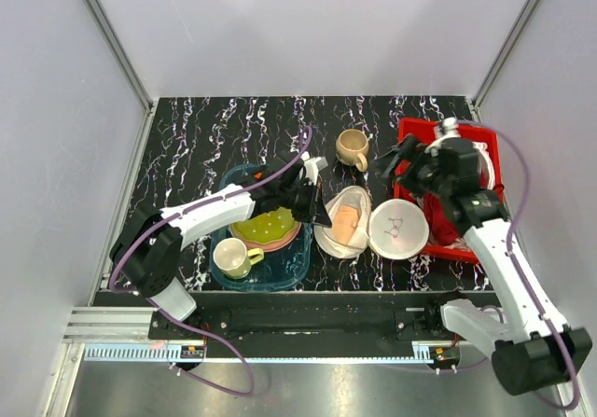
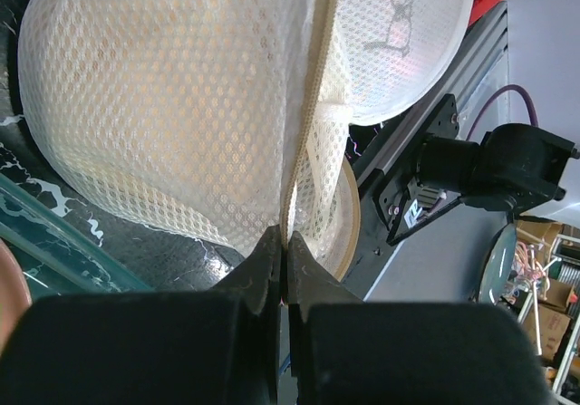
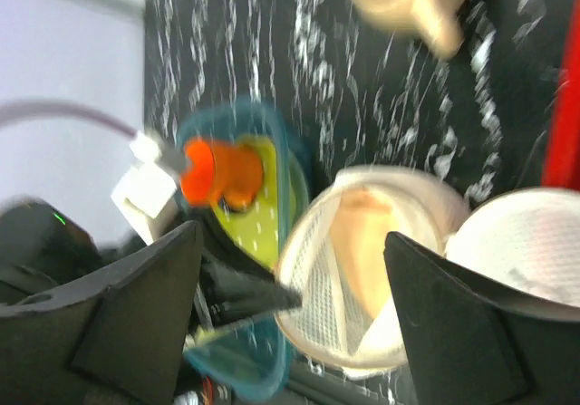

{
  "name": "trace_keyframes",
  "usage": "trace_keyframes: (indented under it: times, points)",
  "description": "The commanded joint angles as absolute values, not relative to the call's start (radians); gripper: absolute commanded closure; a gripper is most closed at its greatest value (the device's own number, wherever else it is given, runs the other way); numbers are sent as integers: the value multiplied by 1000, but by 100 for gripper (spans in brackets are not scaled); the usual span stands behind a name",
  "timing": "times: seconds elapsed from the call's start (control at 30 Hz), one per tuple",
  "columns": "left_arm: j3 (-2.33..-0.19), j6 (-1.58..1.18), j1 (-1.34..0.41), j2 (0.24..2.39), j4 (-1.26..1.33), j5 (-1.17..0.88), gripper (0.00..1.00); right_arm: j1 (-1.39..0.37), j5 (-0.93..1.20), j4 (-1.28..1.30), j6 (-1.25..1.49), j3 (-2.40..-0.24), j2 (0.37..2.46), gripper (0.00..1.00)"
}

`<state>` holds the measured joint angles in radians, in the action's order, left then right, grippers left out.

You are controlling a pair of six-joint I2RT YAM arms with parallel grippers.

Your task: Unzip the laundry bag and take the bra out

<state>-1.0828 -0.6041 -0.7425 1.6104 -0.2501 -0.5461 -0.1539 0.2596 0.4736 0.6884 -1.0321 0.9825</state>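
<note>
The laundry bag lies open as two halves on the black marbled table. The left half (image 1: 328,237) holds the peach bra (image 1: 347,223); the right half (image 1: 398,229) shows the black line drawing. My left gripper (image 1: 322,214) is shut on the zipper rim of the left half; in the left wrist view the fingers (image 2: 268,258) pinch that rim below the mesh (image 2: 181,106). My right gripper (image 1: 395,161) is open and empty, above the table behind the bag. In the right wrist view, which is blurred, my right gripper (image 3: 292,236) frames the bra (image 3: 367,242).
A teal tray (image 1: 294,270) left of the bag holds a green plate (image 1: 266,223) on a pink plate and a yellow-green mug (image 1: 233,258). A beige mug (image 1: 352,146) stands behind the bag. A red basket (image 1: 485,142) sits at the right.
</note>
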Motion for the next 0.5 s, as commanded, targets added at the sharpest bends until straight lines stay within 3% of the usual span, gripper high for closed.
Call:
trace_keyframes:
  times: [0.0, 0.07, 0.1, 0.17, 0.33, 0.47]
  points:
    - [-1146, -555, -741, 1604, -267, -523, 100, -323, 241, 378, 701, -887, 1029, 27]
    - [-1154, -555, -741, 1617, -273, -532, 100, -373, 241, 286, 713, -832, 1051, 46]
    - [-1157, -555, -739, 1629, -273, -535, 100, -382, 242, 282, 712, -827, 1060, 62]
    - [-1161, -555, -739, 1638, -276, -529, 100, -413, 252, 272, 706, -812, 1086, 71]
    - [-1158, -569, -739, 1647, -253, -525, 100, -491, 215, 264, 669, -819, 1196, 83]
    - [-1146, -578, -739, 1649, -248, -523, 100, -509, 140, 253, 649, -833, 1317, 83]
